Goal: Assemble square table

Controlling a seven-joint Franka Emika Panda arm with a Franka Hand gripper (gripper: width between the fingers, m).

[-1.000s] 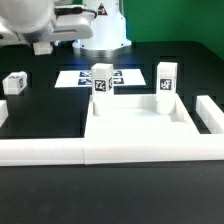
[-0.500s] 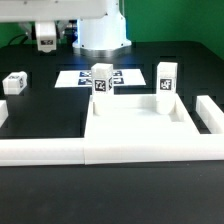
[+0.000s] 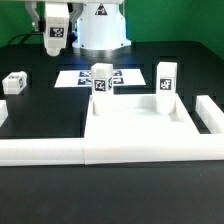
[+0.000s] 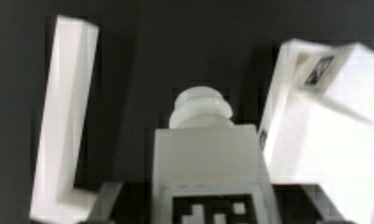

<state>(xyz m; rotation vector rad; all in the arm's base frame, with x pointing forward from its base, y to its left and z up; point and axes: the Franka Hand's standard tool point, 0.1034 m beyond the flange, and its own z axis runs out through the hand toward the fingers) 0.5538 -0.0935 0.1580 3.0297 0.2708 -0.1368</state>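
Note:
The square table slab (image 3: pixel 140 125) lies in the middle, against the front border wall. Two white tagged leg posts stand upright at its far corners, one on the exterior view's left (image 3: pixel 102 79) and one on its right (image 3: pixel 166 83). Another leg post (image 3: pixel 14 82) lies on the black table at the exterior view's far left. My gripper (image 3: pixel 57 38) hangs high at the back and is shut on a further tagged leg post (image 4: pixel 205 150), whose threaded tip (image 4: pixel 202 101) points away. In the wrist view the slab with a leg (image 4: pixel 330 85) lies beside it.
A low white border wall runs along the front (image 3: pixel 40 151) and up the exterior view's right side (image 3: pixel 211 112); it also shows in the wrist view (image 4: pixel 68 110). The marker board (image 3: pixel 78 77) lies behind the slab. The robot base (image 3: pixel 100 30) stands at the back.
The arm has swung toward the exterior view's right and a little up, carrying the leg post; the post's tag now faces the exterior camera. Nothing on the table has moved.

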